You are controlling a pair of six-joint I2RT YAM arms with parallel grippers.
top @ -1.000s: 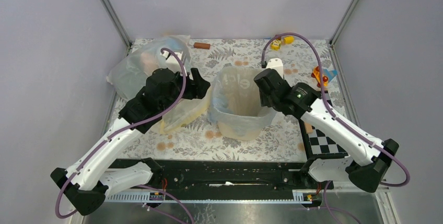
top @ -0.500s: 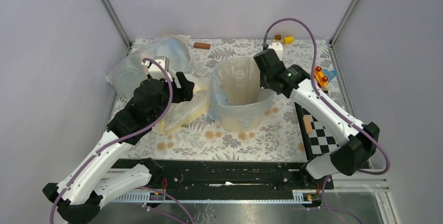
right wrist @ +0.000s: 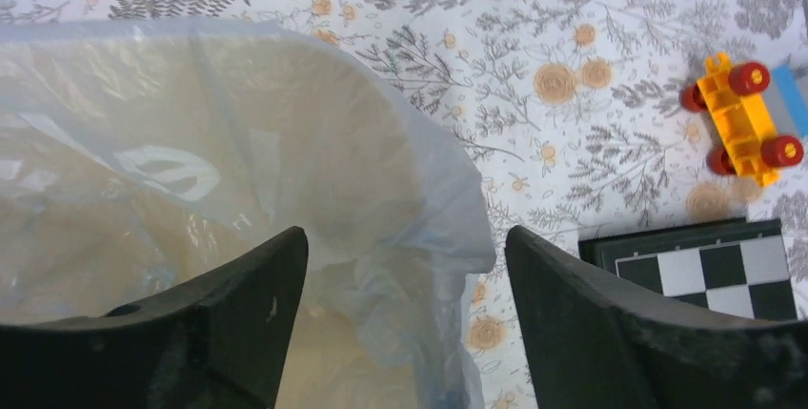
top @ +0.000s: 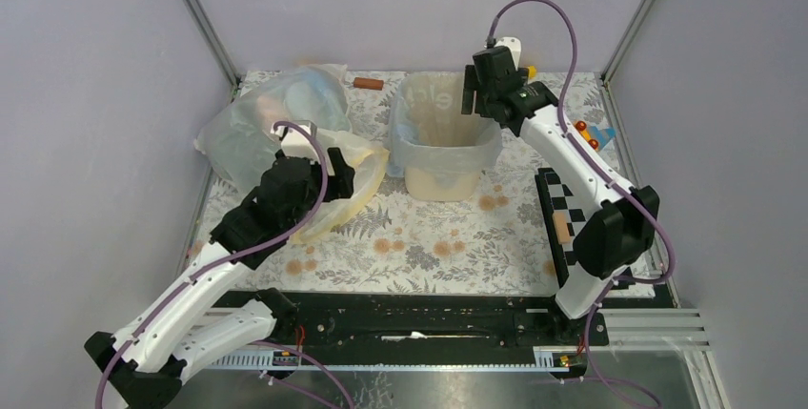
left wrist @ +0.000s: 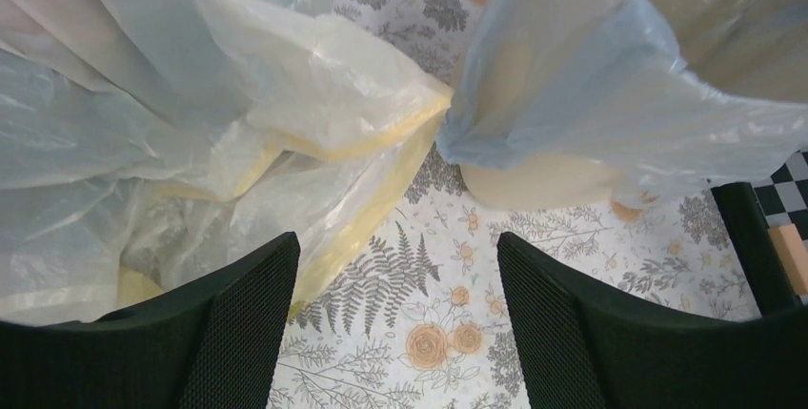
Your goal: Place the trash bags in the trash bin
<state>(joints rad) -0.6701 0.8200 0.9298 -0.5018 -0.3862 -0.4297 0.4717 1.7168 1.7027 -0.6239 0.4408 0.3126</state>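
Floral table [top: 429,237] between grey walls. Looks mostly done: trash bags [top: 400,142] lining the trash bin [top: 443,183] at the far middle, blue rim folded over the lip (bunched loosely on its left side); perhaps only tidying left. Right gripper [right wrist: 405,237] stretched out over the bin's far-right rim, jaws wide, holding nothing. Left gripper [left wrist: 395,242] raised beside the pale yellow bag [left wrist: 314,132], likewise spread and empty.

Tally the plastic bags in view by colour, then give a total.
Pale blue bag, lining the bin: 1
Pale yellow bag: 1
Clear whitish bag: 1
Total: 3
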